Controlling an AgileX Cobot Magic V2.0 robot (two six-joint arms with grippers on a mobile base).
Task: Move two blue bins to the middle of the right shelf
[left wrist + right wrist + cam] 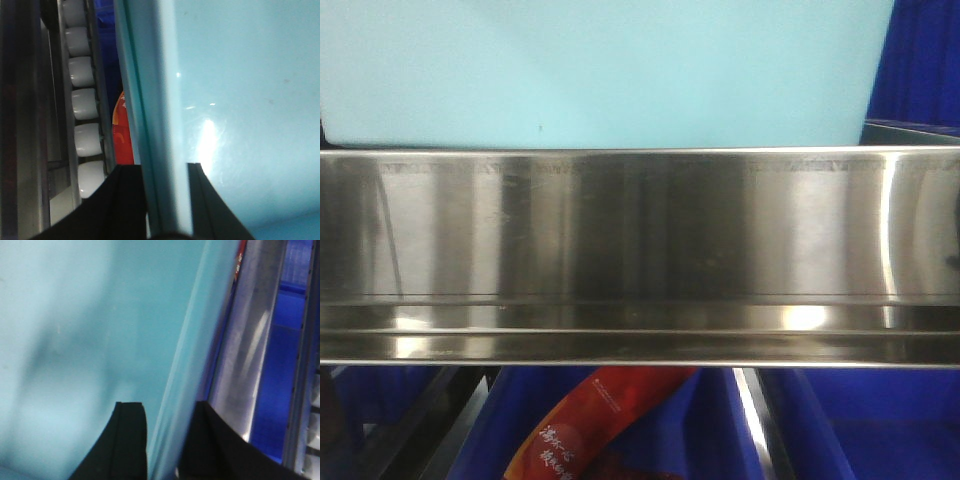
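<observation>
The pale blue bin (610,70) sits directly above and behind the broad brushed-steel front rail of the shelf tier (640,230), its smooth plain side filling most of the upper front view; its lower edge is hidden by the rail's top edge, so whether it rests on the tier behind cannot be told. Only one such bin can be made out.

In the left wrist view the bin's thick rim (160,125) runs up between the two black fingers of the left gripper (167,200), one finger (125,200) outside the wall and the other inside, so this gripper looks pinched onto the rim. In the right wrist view the right gripper (170,440) straddles the bin's opposite rim (185,365) the same way, with a black finger (127,440) against the inner wall and the other outside; the close, blurred picture leaves actual contact a little uncertain.

Beside the bin in the left wrist view, a row of white rollers (82,105) runs along a metal track. Just right of the bin, above the rail, a royal-blue crate (920,55) shows. Below the rail lie more royal-blue crates (860,425), one of them holding a red packet (595,420) with pale lettering.
</observation>
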